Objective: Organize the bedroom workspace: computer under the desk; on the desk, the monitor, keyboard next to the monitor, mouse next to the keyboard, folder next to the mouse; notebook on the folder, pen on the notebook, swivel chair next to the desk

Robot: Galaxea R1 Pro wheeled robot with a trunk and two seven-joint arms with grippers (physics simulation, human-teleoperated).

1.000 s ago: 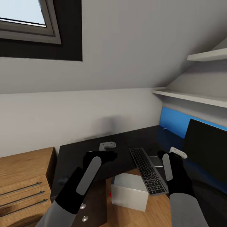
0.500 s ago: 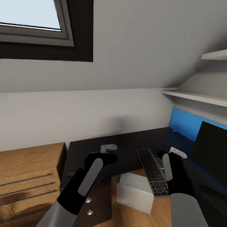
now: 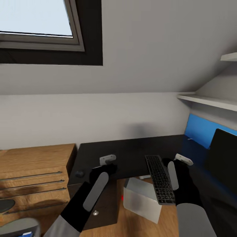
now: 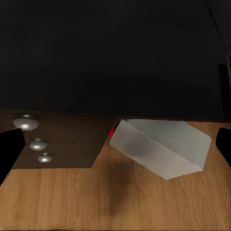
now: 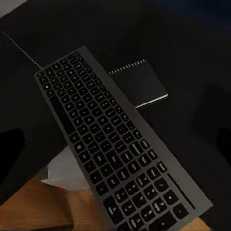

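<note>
Both claws empty, spread wide. Left claw (image 3: 108, 160) hangs over the table (image 3: 131, 154) edge — computer (image 3: 142, 199) below and ahead of it on the floor, knobbed drawers (image 4: 36, 139) to one side. Right claw (image 3: 179, 160) over the keyboard (image 5: 120, 144), which overhangs the edge; notebook (image 5: 142, 86) just beyond, touching the kbd. Monitor (image 3: 223, 161) to its right.

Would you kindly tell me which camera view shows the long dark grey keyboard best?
The right wrist view: the long dark grey keyboard spans the frame, keys legible. The head view shows it small and foreshortened, overhanging the glossy black desk.
</note>
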